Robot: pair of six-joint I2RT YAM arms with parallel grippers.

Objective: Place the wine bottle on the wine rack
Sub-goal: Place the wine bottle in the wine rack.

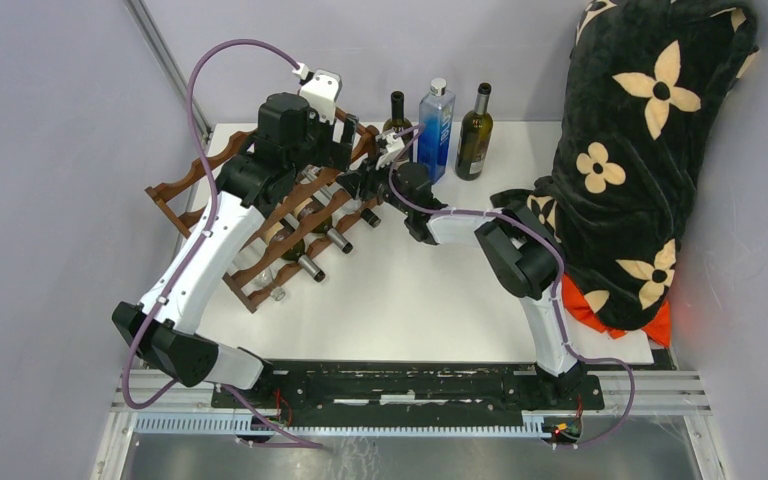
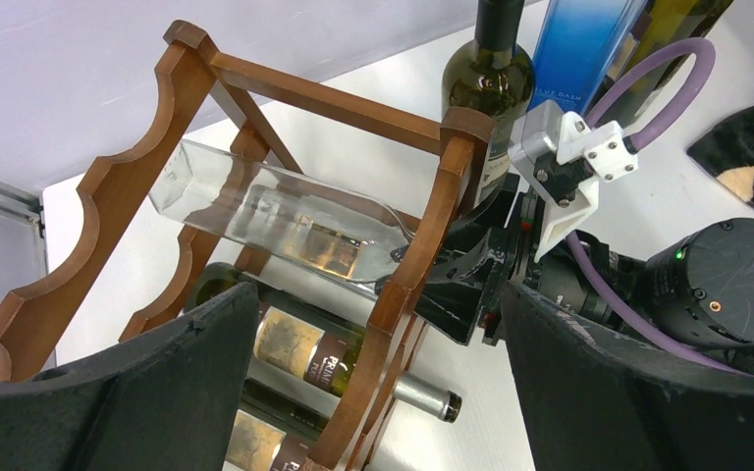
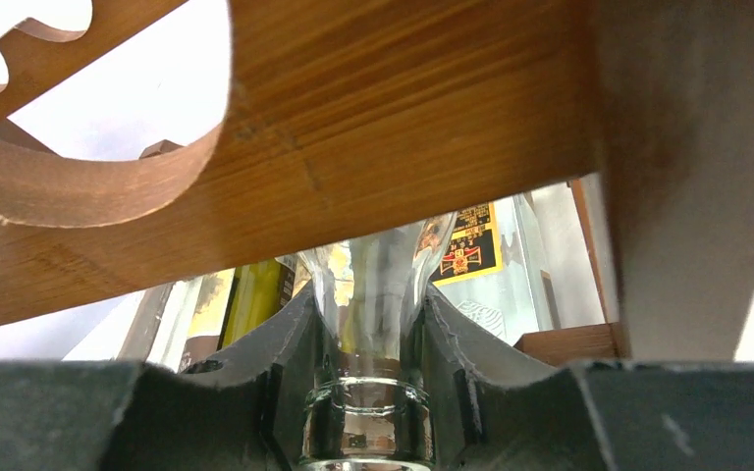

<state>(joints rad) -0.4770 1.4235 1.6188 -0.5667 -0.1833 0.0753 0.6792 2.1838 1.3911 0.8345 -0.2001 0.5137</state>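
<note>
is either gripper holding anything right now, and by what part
The right gripper holds the clear glass bottle by its neck, near the mouth. The left gripper is open and holds nothing.

The left arm (image 1: 205, 248) and the right arm (image 1: 515, 260) are white with big black joints. A purple cable (image 2: 699, 51) runs along each. A white block (image 2: 562, 147) with dark screws holds one cable. The left jaws have thick, rough black fingers (image 2: 108, 397).
</note>
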